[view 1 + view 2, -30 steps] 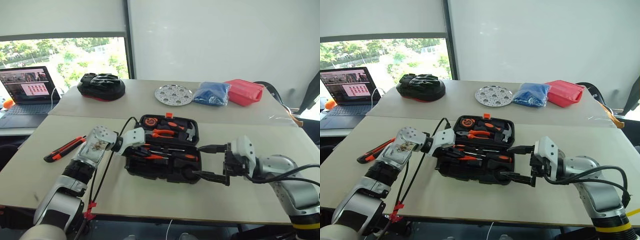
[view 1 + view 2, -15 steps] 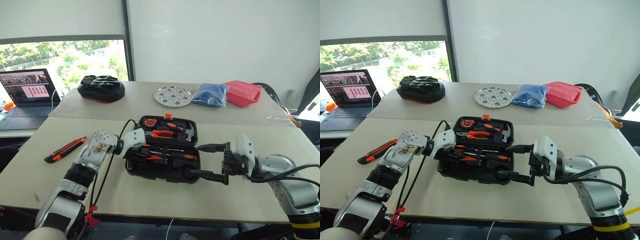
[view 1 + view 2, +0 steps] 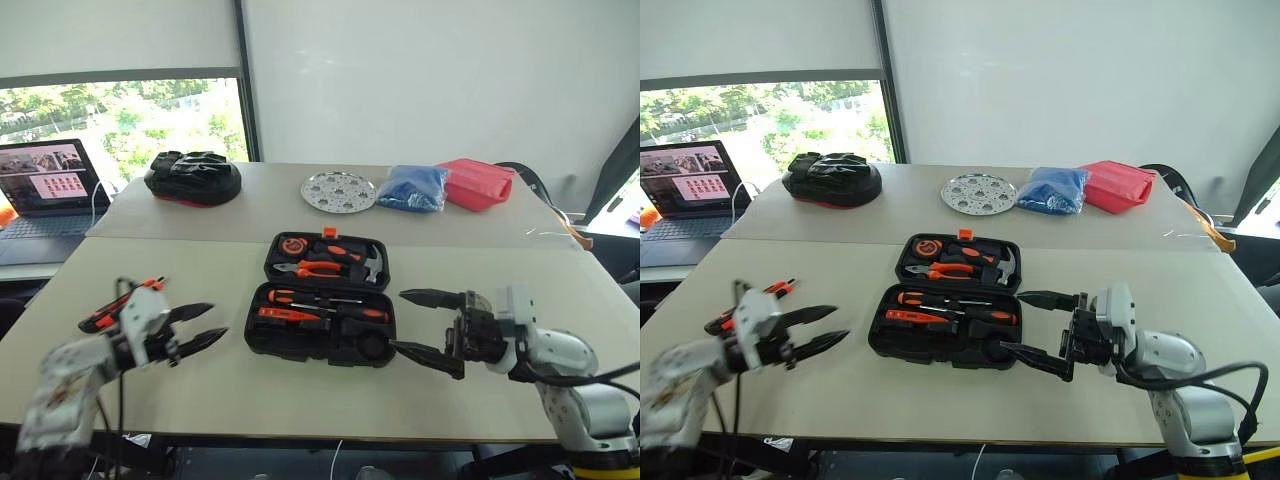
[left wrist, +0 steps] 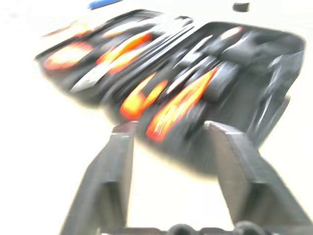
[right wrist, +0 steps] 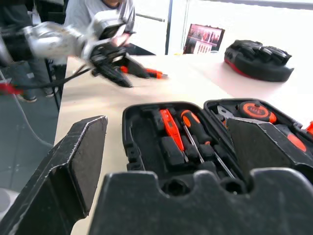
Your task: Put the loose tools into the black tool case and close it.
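A: L gripper (image 3: 205,327)?
B: Jaws apart, empty, pointing at open tool case (image 3: 322,312) mid-table; utility knife (image 3: 118,305) beside it.
A: R gripper (image 3: 425,324)?
B: Wide apart, empty, level by case's right end.

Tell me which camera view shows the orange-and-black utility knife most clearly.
The left eye view: the utility knife lies on the table, partly behind the left pincer. The right eye view shows it similarly; the right wrist view shows its tip behind that pincer.
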Controlling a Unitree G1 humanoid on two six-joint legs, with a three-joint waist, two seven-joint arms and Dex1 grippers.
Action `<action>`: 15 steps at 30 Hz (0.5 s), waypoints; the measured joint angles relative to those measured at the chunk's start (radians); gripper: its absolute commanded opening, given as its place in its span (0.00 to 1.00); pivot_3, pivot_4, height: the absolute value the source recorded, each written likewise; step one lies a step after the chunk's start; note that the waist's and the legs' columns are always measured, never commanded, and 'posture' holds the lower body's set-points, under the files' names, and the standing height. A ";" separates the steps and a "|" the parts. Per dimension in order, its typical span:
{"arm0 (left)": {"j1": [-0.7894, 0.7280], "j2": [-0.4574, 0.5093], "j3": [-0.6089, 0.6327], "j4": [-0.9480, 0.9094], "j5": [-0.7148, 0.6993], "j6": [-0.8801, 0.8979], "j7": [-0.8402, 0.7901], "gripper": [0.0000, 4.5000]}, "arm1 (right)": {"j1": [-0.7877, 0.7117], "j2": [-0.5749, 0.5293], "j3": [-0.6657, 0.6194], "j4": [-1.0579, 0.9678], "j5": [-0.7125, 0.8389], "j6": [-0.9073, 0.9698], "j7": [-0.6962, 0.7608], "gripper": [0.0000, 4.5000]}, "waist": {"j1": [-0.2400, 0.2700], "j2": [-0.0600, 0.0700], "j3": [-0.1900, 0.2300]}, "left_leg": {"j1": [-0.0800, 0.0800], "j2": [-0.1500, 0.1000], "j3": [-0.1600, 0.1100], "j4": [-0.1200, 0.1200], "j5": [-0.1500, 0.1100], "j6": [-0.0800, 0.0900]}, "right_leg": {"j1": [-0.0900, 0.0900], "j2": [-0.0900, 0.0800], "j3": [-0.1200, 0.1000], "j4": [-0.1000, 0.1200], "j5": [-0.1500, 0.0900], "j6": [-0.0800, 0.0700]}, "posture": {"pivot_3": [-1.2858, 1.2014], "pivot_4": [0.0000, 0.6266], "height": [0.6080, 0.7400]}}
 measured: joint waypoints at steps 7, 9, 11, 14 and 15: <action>0.275 -0.092 0.334 0.020 -0.060 -0.059 0.198 1.00 | 0.033 0.082 0.003 -0.010 -0.040 -0.152 -0.022 1.00 | 0.003 0.000 0.000 | 0.006 0.001 0.003 0.000 0.000 0.000 | 0.007 0.000 -0.001 -0.002 -0.001 0.000 | 0.52 0.24 1.00; 0.301 -0.112 0.379 0.041 -0.073 -0.065 0.243 1.00 | 0.033 0.083 0.013 -0.011 -0.042 -0.162 -0.029 1.00 | 0.007 -0.001 0.000 | 0.006 0.001 0.004 0.000 0.000 0.000 | 0.007 0.000 -0.001 -0.002 -0.001 0.000 | 0.52 0.24 1.00; 0.310 -0.119 0.395 0.052 -0.090 -0.064 0.279 1.00 | 0.030 0.083 0.022 -0.020 -0.042 -0.162 -0.035 1.00 | 0.014 -0.001 0.000 | 0.006 0.000 0.004 0.000 0.000 -0.001 | 0.007 0.000 -0.002 -0.002 -0.001 0.000 | 0.52 0.24 1.00; 0.251 -0.094 0.383 0.086 -0.102 -0.027 0.305 1.00 | 0.008 0.078 0.027 -0.035 -0.040 -0.157 -0.049 1.00 | 0.024 -0.001 0.000 | 0.006 -0.001 0.004 0.000 0.000 -0.001 | 0.007 0.001 -0.002 -0.002 -0.001 0.000 | 0.52 0.24 1.00; 0.190 -0.044 0.359 0.130 -0.113 0.022 0.309 1.00 | -0.018 0.076 0.034 -0.036 -0.040 -0.150 -0.057 1.00 | 0.028 -0.002 0.000 | 0.006 -0.001 0.003 0.000 0.001 -0.001 | 0.007 0.002 -0.003 -0.001 -0.002 0.001 | 0.52 0.24 1.00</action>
